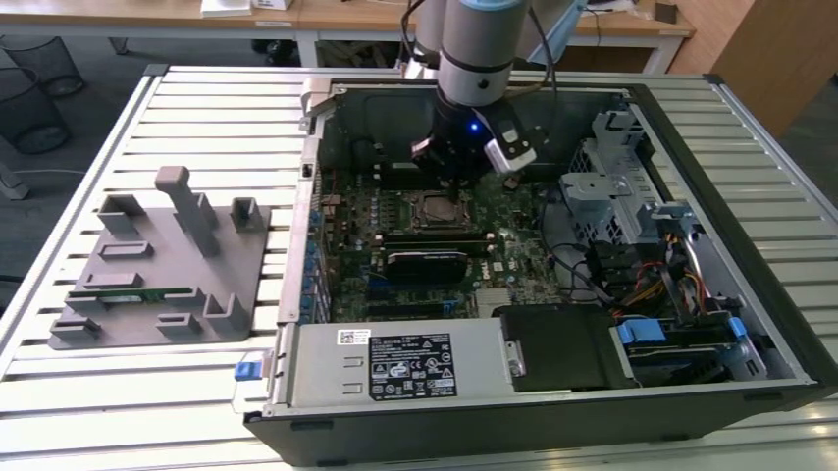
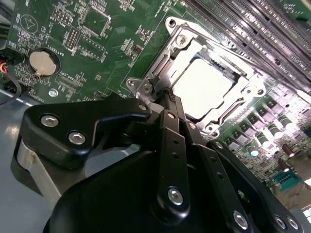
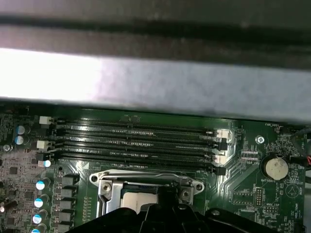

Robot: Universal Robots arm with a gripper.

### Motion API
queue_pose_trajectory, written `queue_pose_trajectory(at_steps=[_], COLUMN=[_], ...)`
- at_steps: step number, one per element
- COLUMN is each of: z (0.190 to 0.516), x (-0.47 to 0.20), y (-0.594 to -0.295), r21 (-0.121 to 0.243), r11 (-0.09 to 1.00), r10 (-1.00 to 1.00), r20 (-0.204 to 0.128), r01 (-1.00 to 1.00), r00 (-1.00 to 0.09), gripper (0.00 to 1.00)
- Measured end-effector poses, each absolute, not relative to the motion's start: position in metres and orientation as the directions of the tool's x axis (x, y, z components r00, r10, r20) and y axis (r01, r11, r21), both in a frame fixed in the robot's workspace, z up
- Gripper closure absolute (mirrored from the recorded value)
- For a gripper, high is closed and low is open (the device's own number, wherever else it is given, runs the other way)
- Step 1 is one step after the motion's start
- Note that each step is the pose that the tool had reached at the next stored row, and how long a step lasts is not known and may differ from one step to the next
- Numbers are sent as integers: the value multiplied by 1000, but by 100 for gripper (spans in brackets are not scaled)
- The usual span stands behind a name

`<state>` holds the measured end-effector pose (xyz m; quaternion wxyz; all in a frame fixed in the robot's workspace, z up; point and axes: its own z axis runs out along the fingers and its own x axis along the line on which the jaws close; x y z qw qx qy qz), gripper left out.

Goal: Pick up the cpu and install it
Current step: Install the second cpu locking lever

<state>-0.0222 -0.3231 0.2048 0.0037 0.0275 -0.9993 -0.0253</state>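
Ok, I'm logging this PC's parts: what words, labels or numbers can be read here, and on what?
Black-and-white label on the grey metal box: print too small to read.
Small white sticker beside it: too small to read.
White lettering on the motherboard near the coin cell, in the first wrist view: 'BATTERY'.
Top of the cpu in the socket: washed out by glare, nothing readable.

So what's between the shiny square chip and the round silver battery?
Green board with tiny parts, in the second wrist view, between chip and battery.
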Motion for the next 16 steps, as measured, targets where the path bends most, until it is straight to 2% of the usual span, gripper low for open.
queue_pose_trajectory(at_steps=[5, 11, 16], z=[209, 230, 230], x=[-22, -22, -22], y=[-324, -324, -331], r21=[51, 51, 51], r11=[997, 997, 997], r10=[-55, -55, -55], r20=[6, 7, 7], r01=[-55, -55, -55], r00=[-998, -998, -998], gripper=[89, 89, 89])
